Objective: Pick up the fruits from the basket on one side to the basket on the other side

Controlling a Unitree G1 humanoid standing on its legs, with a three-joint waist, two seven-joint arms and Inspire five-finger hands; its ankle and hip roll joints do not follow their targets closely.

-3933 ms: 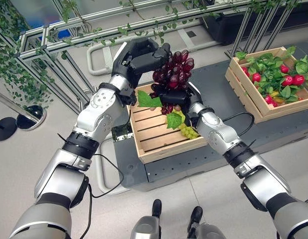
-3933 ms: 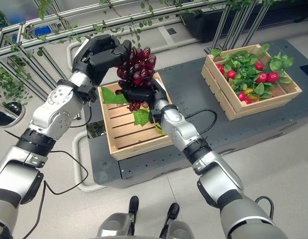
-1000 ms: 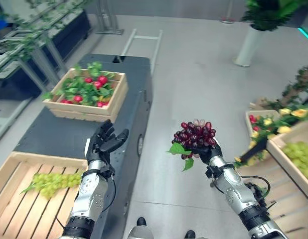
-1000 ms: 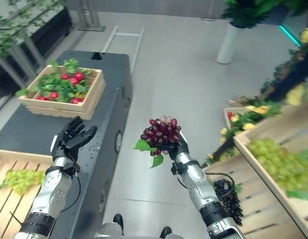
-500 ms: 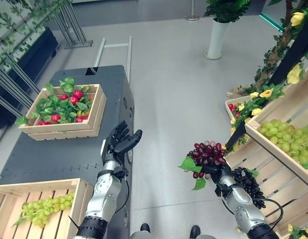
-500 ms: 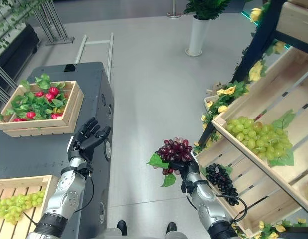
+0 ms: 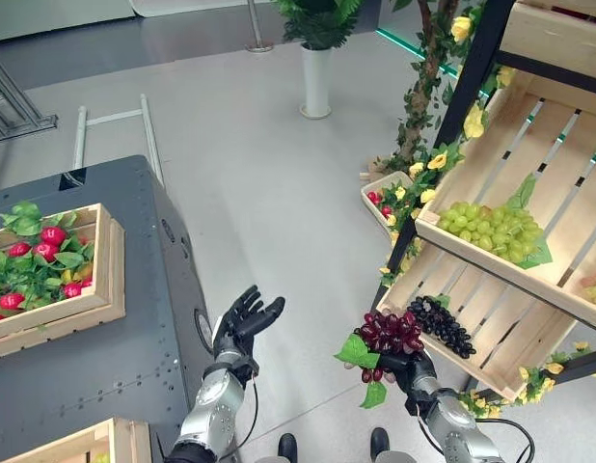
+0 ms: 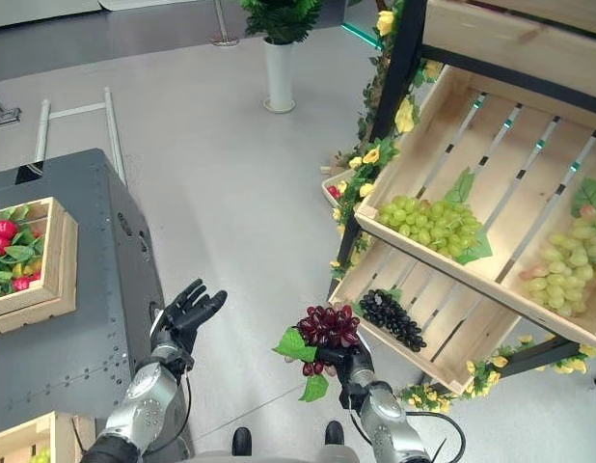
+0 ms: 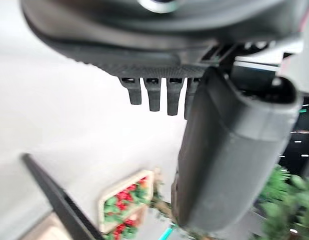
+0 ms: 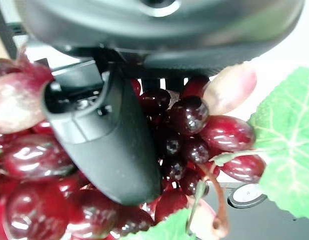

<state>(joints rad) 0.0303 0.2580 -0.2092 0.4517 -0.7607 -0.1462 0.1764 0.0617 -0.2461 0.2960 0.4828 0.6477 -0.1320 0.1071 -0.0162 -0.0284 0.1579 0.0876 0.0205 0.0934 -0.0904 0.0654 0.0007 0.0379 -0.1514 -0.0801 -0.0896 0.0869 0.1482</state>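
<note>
Here our right hand (image 7: 414, 371) grasps a red grape bunch (image 7: 390, 333), lying crosswise, leaves (image 7: 357, 351) leftward, above grey floor (image 7: 279, 193); left hand (image 7: 242, 323) is released.

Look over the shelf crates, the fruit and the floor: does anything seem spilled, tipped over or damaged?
Nothing stands out. The right hand holds the red grapes clear of the floor. The black grapes and green grapes lie inside their slanted shelf crates. The left hand is open, holding nothing. No fruit lies on the floor.
</note>
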